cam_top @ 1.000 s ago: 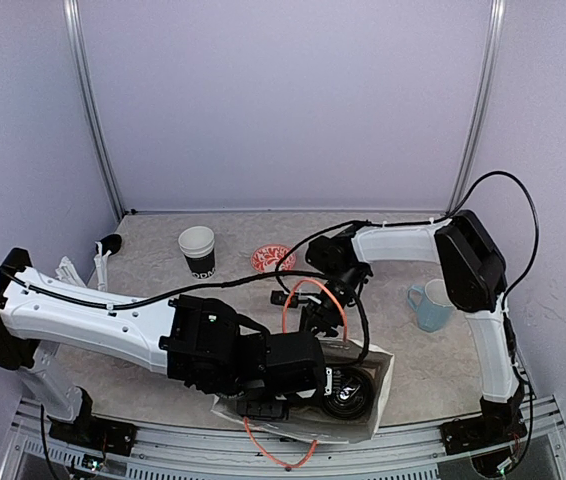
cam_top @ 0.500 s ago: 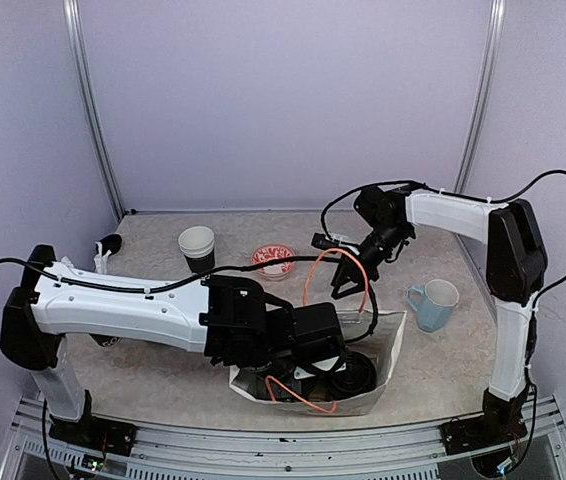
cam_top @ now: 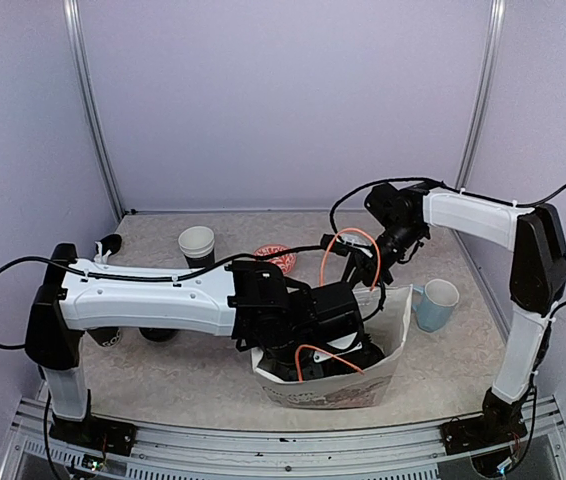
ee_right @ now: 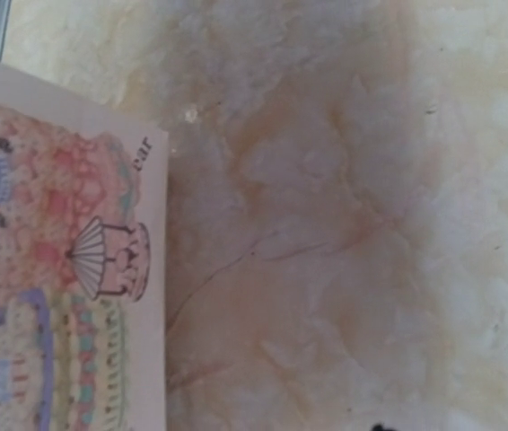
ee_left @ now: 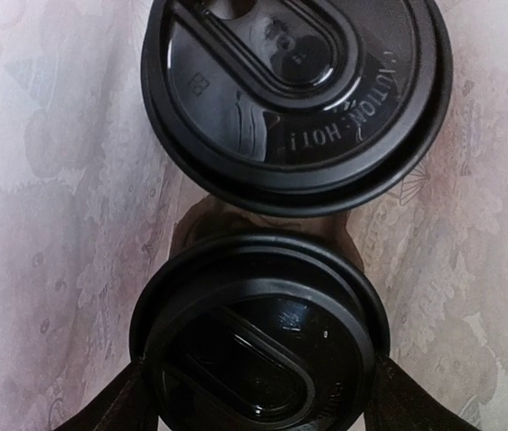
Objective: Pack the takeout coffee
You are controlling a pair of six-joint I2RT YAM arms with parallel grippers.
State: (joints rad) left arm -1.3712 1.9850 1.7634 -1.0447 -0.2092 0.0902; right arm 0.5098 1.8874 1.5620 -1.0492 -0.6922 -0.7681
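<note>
A white paper bag [cam_top: 335,388] printed with cakes stands upright near the table's front edge. My left gripper [cam_top: 329,342] reaches down into it. In the left wrist view its dark fingers [ee_left: 101,406] press both sides of a black-lidded takeout coffee [ee_left: 258,334]. A second lidded takeout coffee [ee_left: 294,90] stands just beyond it in the bag. My right gripper [cam_top: 365,266] hangs over the bag's far rim, inside the raised orange handle loop [cam_top: 348,238]. Its fingers are out of the right wrist view, which shows the bag's printed side [ee_right: 56,269] and table.
An open black paper cup [cam_top: 197,248] without a lid stands at the back left, beside a red patterned dish [cam_top: 273,258]. A light-blue mug [cam_top: 433,305] sits right of the bag. Dark objects [cam_top: 158,334] lie under the left arm.
The right gripper rose and moved right with the orange handle loop. The bag went from lying low to standing upright, and the left arm shifted right with it.
</note>
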